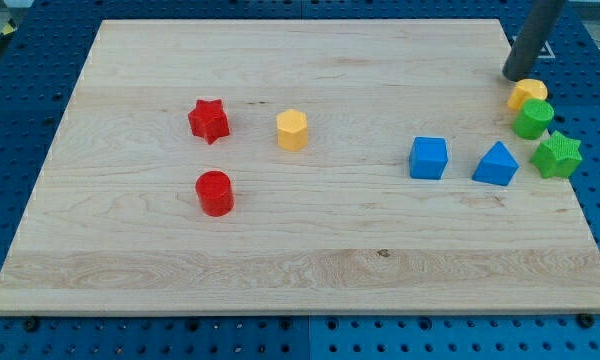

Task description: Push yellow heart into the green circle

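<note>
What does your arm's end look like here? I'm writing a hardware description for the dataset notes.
Only a straight, dark grey to black cylindrical rod shows, entering from the view's top right. It has a plain matte surface, with no visible cables, markings or end effector jaws. My tip ends bluntly on the wooden board, just above and left of the yellow heart.

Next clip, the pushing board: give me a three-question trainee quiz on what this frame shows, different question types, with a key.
1. True or false: the yellow heart touches the green circle.
2. Multiple choice: my tip is (A) just up and to the view's left of the yellow heart, (B) beside the red star, (C) between the blue cube and the blue triangular block.
3. Fill in: the block at the view's far right, below the green circle, is the green ____.

Key: 1 true, they sit pressed together; 2 A; 3 star.
</note>
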